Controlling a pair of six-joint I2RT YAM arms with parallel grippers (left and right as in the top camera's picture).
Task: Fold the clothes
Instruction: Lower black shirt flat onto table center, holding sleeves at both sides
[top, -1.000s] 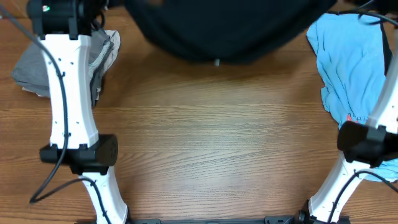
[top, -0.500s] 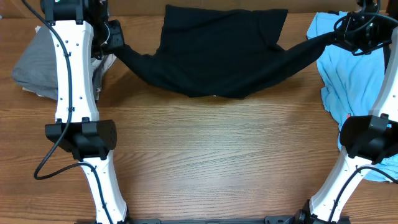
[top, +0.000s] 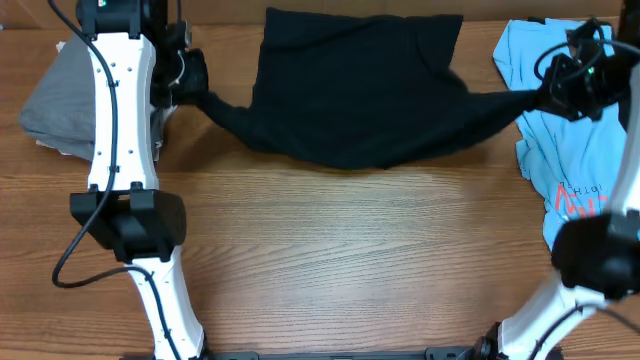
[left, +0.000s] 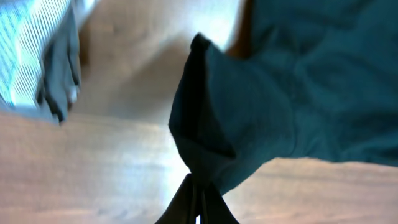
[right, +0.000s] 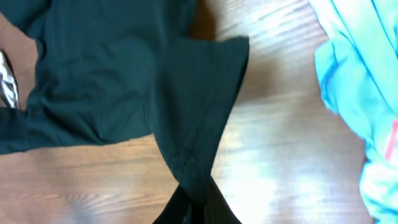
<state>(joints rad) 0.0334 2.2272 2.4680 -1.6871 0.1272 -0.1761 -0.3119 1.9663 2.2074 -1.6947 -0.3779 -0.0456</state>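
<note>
A black t-shirt lies spread across the far middle of the wooden table, stretched between both grippers. My left gripper is shut on its left corner; the left wrist view shows the dark cloth pinched in the jaws. My right gripper is shut on its right corner; the right wrist view shows the cloth bunched into the jaws. The shirt's near edge sags toward the table.
A grey folded garment lies at the far left, also seen in the left wrist view. A light blue t-shirt with red print lies at the far right, also in the right wrist view. Bare wood fills the near half.
The black shirt has come down from a raised position near the camera and now lies spread on the table. Both grippers moved nearer, still holding its corners; the right one moved noticeably down.
</note>
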